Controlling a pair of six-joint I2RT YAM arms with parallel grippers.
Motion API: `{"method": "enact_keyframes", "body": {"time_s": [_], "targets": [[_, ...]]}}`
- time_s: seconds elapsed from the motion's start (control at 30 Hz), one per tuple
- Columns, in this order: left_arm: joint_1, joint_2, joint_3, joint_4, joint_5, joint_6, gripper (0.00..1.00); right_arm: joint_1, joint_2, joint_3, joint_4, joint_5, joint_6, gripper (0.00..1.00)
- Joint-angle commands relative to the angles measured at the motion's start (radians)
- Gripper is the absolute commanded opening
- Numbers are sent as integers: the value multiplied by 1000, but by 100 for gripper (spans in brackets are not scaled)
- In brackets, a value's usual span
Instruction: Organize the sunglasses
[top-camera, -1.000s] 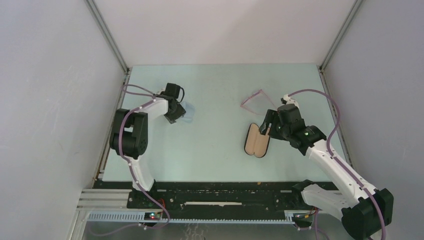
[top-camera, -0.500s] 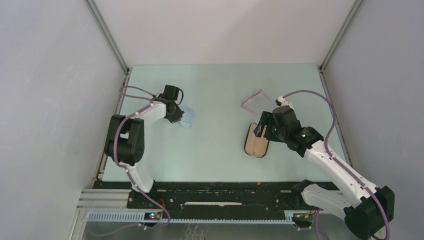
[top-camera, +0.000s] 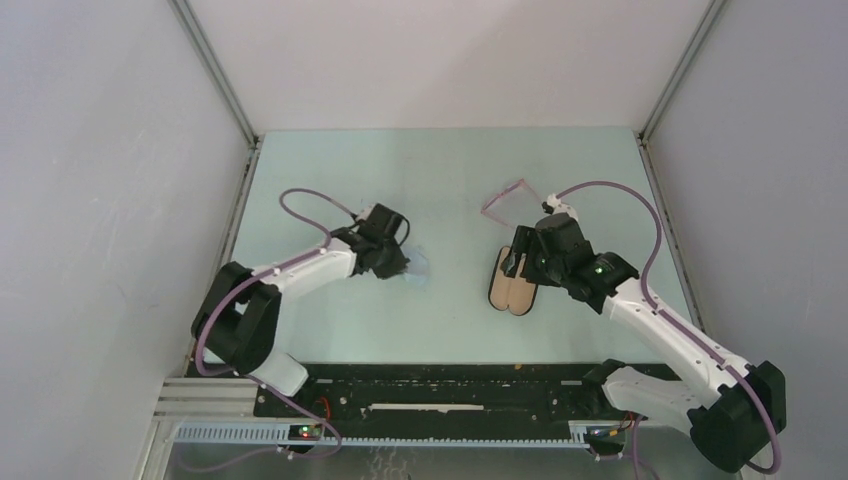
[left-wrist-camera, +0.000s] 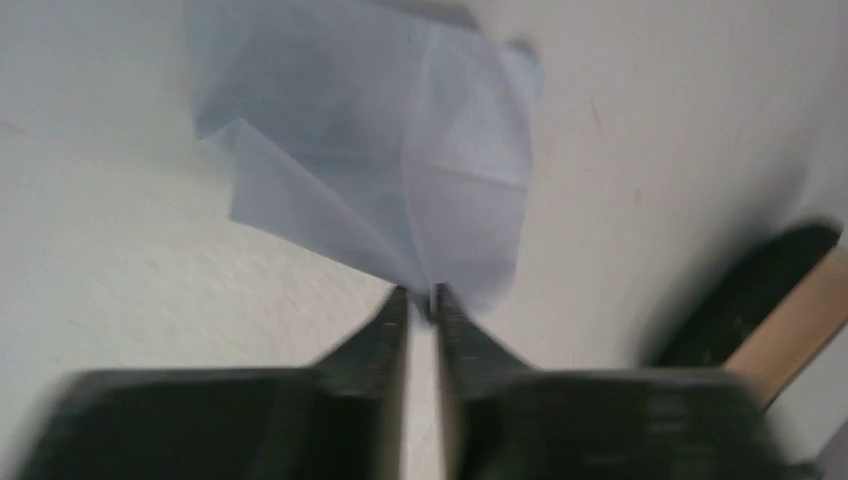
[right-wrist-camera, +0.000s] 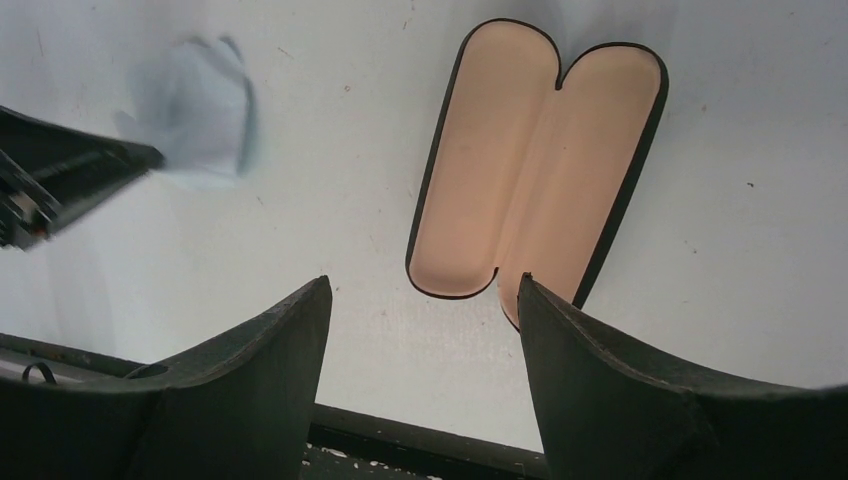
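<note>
The pink-purple sunglasses (top-camera: 506, 198) lie on the table behind the right arm, seen only in the top view. The black case (top-camera: 513, 281) lies open flat, tan lining up, and fills the upper middle of the right wrist view (right-wrist-camera: 535, 155). My right gripper (top-camera: 520, 262) hovers over the case's far end, open and empty (right-wrist-camera: 422, 300). My left gripper (top-camera: 402, 264) is shut on a corner of the light blue cloth (top-camera: 418, 268), which hangs from its tips in the left wrist view (left-wrist-camera: 380, 150); the fingertips (left-wrist-camera: 420, 300) pinch the cloth.
The grey walls enclose the pale table (top-camera: 440, 170) on three sides. A black rail (top-camera: 440, 380) runs along the near edge. In the right wrist view the cloth (right-wrist-camera: 205, 110) and the left gripper (right-wrist-camera: 60, 180) show left of the case.
My left arm has swung right from the table's left side toward the middle, carrying the cloth nearer the case. My right gripper has shifted a little left over the case.
</note>
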Motion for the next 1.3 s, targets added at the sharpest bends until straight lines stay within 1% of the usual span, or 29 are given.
{"method": "enact_keyframes", "body": {"time_s": [0.0, 0.03, 0.13, 0.17, 0.2, 0.3, 0.37, 0.5, 0.63, 0.77, 0.87, 1.0, 1.1, 1.27], "targets": [[-102, -47, -41, 5, 111, -49, 28, 23, 20, 42, 37, 9, 14, 77], [-108, -63, -39, -11, 124, -35, 37, 28, 24, 42, 37, 9, 17, 77], [-91, -166, -32, -82, 87, 11, 52, 68, 40, 42, 49, 6, 29, 77], [-76, -208, -34, -102, 64, 22, 55, 91, 48, 43, 60, 5, 36, 77], [-59, -253, -40, -115, 49, 32, 57, 122, 61, 43, 75, 8, 42, 77], [15, -354, -78, -137, 27, 54, 57, 231, 137, 43, 128, 38, 63, 76], [63, -398, -109, -149, 4, 70, 57, 302, 231, 48, 171, 43, 85, 76], [90, -431, -162, -174, -43, 92, 57, 384, 401, 105, 233, 39, 107, 76], [92, -453, -230, -148, -59, 86, 60, 391, 533, 169, 274, 45, 115, 76], [91, -452, -303, -28, -23, 122, 65, 389, 634, 225, 294, 38, 116, 73], [91, -446, -335, 23, -4, 134, 65, 387, 702, 260, 299, 33, 123, 70], [90, -339, -291, -21, 6, 157, 64, 388, 761, 288, 309, 50, 124, 64], [91, -269, -298, 28, 42, 146, 62, 388, 799, 321, 302, 70, 108, 60], [91, -198, -304, 90, 51, 124, 55, 379, 835, 347, 286, 90, 100, 46]]}}
